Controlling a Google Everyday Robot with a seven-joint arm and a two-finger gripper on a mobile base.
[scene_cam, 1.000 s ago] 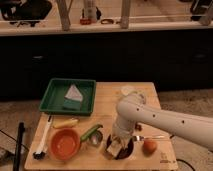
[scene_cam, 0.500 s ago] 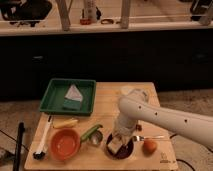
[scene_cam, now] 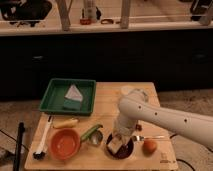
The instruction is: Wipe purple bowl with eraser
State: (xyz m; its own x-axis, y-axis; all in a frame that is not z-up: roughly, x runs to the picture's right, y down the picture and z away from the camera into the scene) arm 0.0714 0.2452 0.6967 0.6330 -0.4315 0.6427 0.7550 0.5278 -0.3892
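Note:
The purple bowl (scene_cam: 123, 150) sits near the front edge of the wooden table, dark and glossy, to the right of the small metal cup (scene_cam: 96, 138). My gripper (scene_cam: 116, 141) reaches down into the bowl from the white arm (scene_cam: 165, 119) coming in from the right. A pale beige block, the eraser (scene_cam: 115, 145), shows at the gripper's tip inside the bowl, against its inner surface. The arm covers the bowl's back rim.
An orange bowl (scene_cam: 65, 144) stands at the front left, with a yellow banana-like piece (scene_cam: 65, 122) and a white-handled brush (scene_cam: 42, 143) beside it. A green tray (scene_cam: 60, 88) holds a pale folded cloth (scene_cam: 73, 94). A green piece (scene_cam: 91, 131), a spoon (scene_cam: 148, 137) and an orange fruit (scene_cam: 149, 146) surround the purple bowl.
The gripper has shifted slightly inside the purple bowl with the eraser; the arm's elbow has moved a little. Everything else on the table stays put.

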